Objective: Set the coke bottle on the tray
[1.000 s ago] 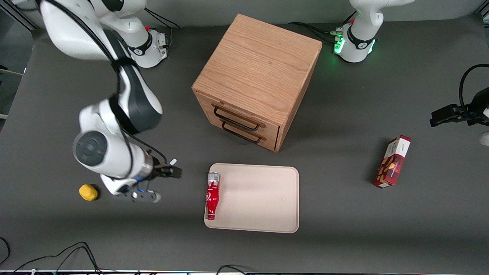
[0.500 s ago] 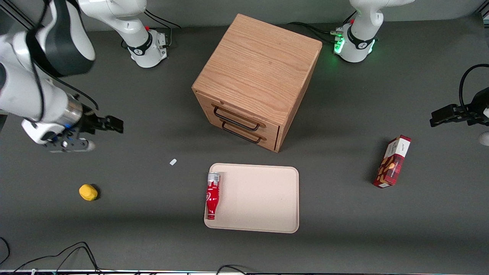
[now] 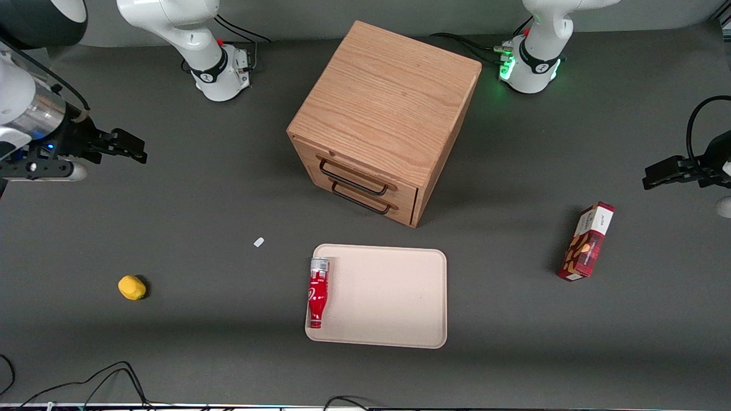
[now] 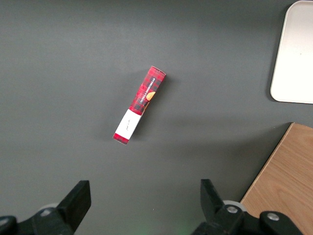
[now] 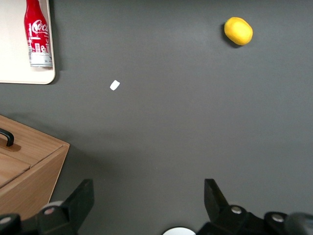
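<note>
High front view; downward wrist views

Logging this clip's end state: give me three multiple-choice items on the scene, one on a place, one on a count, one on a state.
1. Where does the coke bottle lie?
A. on the tray, along its edge
B. on the cabinet
C. beside the snack box

2. How many handles show on the cabinet's front?
A. one
B. two
C. four

3. The gripper is:
A. shut on the bottle
B. open, holding nothing
C. shut on the lemon

Answers: 1 A, the bottle rests inside the tray's rim; 2 B, two dark handles show; 3 B, its fingers stand apart, far off toward the working arm's end.
</note>
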You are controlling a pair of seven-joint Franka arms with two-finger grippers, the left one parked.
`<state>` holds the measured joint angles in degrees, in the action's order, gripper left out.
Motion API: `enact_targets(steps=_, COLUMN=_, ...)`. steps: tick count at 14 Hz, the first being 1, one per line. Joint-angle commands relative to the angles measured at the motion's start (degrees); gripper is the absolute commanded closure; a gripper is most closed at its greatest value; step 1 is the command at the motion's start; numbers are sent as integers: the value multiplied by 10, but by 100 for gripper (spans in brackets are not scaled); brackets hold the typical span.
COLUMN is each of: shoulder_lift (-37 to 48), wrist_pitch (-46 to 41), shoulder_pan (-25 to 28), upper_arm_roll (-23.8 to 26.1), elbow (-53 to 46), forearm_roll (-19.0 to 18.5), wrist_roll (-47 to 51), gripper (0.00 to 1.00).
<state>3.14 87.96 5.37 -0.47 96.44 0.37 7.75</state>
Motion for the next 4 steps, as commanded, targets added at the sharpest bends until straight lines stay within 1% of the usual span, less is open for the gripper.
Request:
enact_targets(steps=1, shoulder_lift=-9, wrist_pitch=-21, shoulder_pan=8, upper_arm_roll=-7, elbow=-22, forearm_roll=9, wrist_roll=-5, gripper=0)
enact_targets(steps=4, shoulder_lift=-9, wrist_pitch=-24, shoulder_pan=7, upper_arm_roll=-6, elbow=-22, forearm_roll=9, wrist_roll=-5, gripper=0)
